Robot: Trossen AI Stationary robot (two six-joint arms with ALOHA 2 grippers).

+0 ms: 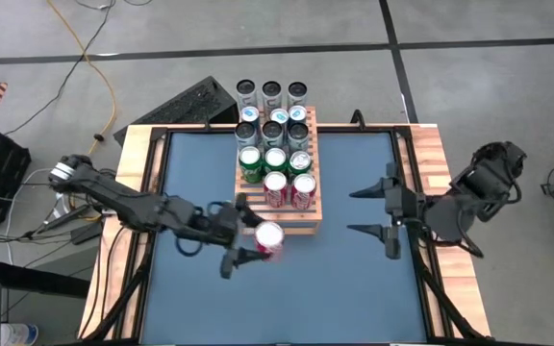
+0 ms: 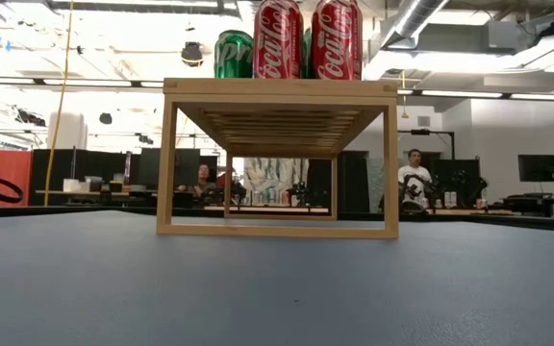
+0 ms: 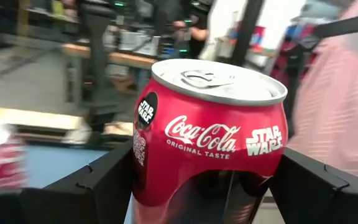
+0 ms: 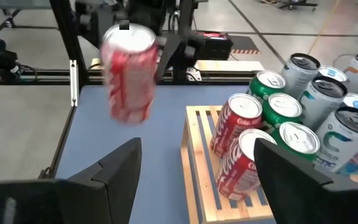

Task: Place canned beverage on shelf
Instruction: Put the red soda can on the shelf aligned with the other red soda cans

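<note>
Red cola can (image 1: 269, 237) sits upright between the fingers of the left gripper (image 1: 245, 242), clamped on its sides, and hangs above the blue table (image 1: 287, 298) just off the near left corner of the shelf (image 1: 301, 222). In the left wrist view the can (image 3: 210, 134) fills the space between the two dark fingers, its top level and its long axis vertical. The shelf top carries red cans (image 1: 289, 188) at the front, green ones (image 1: 274, 160) behind them and pale ones at the back; the bare slats nearest the held can look like the free spot. From the gripper, that spot lies a little forward and toward the robot's left, so the next move probably carries the can sideways over the slat edge, keeping it upright. The right gripper (image 1: 390, 212) waits with fingers spread wide apart, empty, over the table's right side, well clear of the shelf; the left arm is plainly the nearer.
</note>
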